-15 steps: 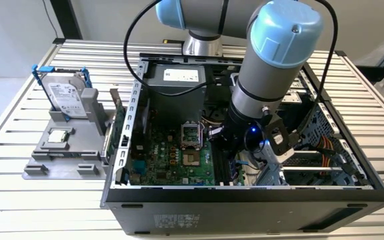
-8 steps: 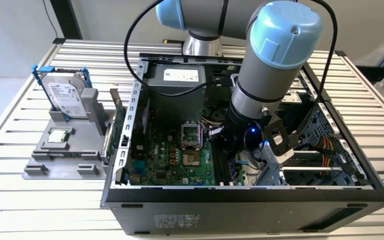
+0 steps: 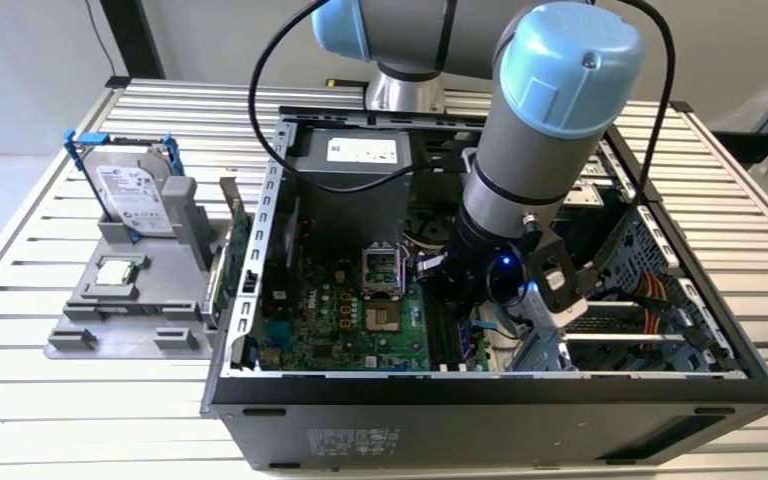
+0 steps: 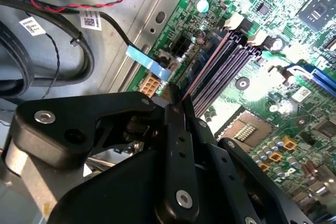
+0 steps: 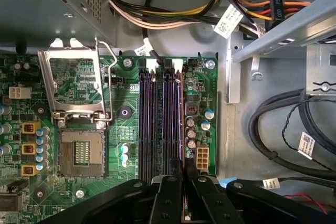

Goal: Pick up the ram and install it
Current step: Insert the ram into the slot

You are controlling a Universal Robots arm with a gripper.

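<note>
My gripper is down inside the open computer case, over the motherboard's memory slots. In both wrist views its black fingers are pressed close together on a thin strip seen edge-on, the ram. The ram runs in line with the slot nearest the board's edge, beside several empty dark slots. How deep it sits in that slot is hidden. The gripper grips the stick near its middle.
An empty CPU socket with its raised metal frame lies beside the slots. Black cables and coloured wire bundles cross the case floor. Outside the case, a grey fixture holds a hard drive and a square chip.
</note>
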